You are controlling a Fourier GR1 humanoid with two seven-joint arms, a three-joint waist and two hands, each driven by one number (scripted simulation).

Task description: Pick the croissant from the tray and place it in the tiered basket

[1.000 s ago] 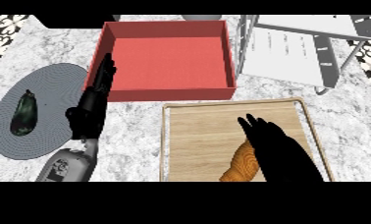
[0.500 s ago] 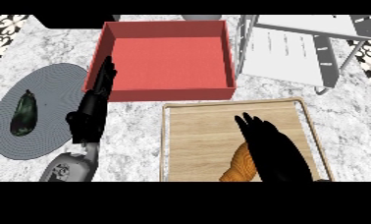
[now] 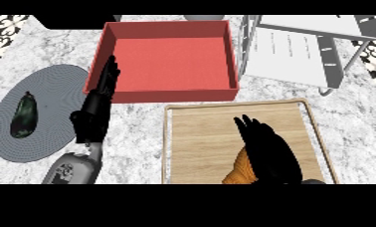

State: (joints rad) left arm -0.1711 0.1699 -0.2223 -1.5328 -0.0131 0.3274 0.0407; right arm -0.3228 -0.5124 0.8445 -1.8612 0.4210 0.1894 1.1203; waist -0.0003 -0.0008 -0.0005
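Note:
A golden-brown croissant (image 3: 240,172) lies at the near edge of the wooden tray (image 3: 206,131), mostly hidden under my right hand (image 3: 268,151). That hand lies over it with straight fingers pointing away from me; I cannot see any finger curled round it. The white tiered basket (image 3: 290,52) stands at the back right, beyond the tray. My left hand (image 3: 95,106) rests open and upright at the left, beside the red box.
A red square box (image 3: 165,59) sits behind the tray. A grey round mat (image 3: 44,121) at the left carries a dark green eggplant (image 3: 23,115). The counter top is marble.
My right hand has slid slightly to the left over the croissant. The left hand has hardly moved.

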